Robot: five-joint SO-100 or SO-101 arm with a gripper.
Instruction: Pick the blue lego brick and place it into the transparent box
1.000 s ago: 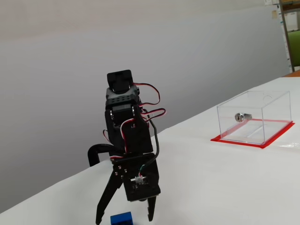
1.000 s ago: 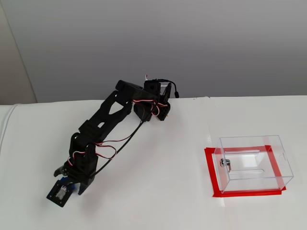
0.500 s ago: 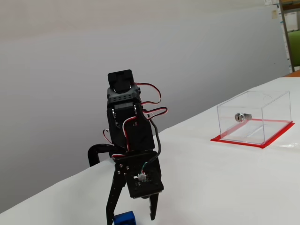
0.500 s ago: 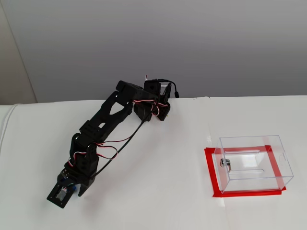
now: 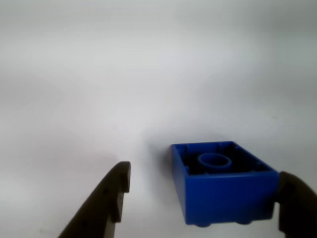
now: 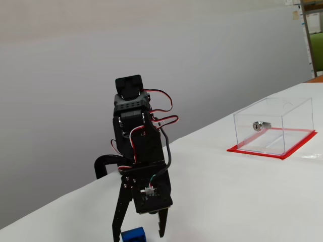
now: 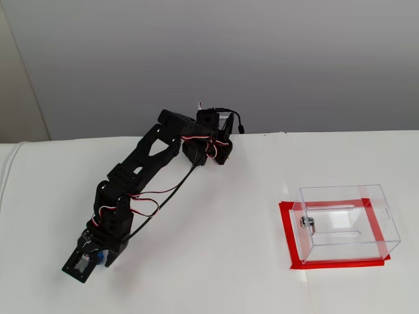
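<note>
The blue lego brick point(image 5: 225, 191) lies on the white table with its hollow underside up. It sits between the open fingers of my gripper point(image 5: 205, 176), close against the right finger in the wrist view and well apart from the left one. In a fixed view the gripper point(image 6: 140, 229) points down at the table with the brick point(image 6: 133, 235) between its tips. In the other fixed view the brick point(image 7: 103, 256) is only a blue speck under the gripper point(image 7: 98, 260). The transparent box point(image 6: 292, 121) point(image 7: 347, 245) stands far off on its red base.
A small silver lock point(image 6: 261, 125) point(image 7: 308, 223) sits on one wall of the box. The arm's base point(image 7: 213, 140) stands at the table's back edge. The white table point(image 7: 216, 261) lies bare between the gripper and the box.
</note>
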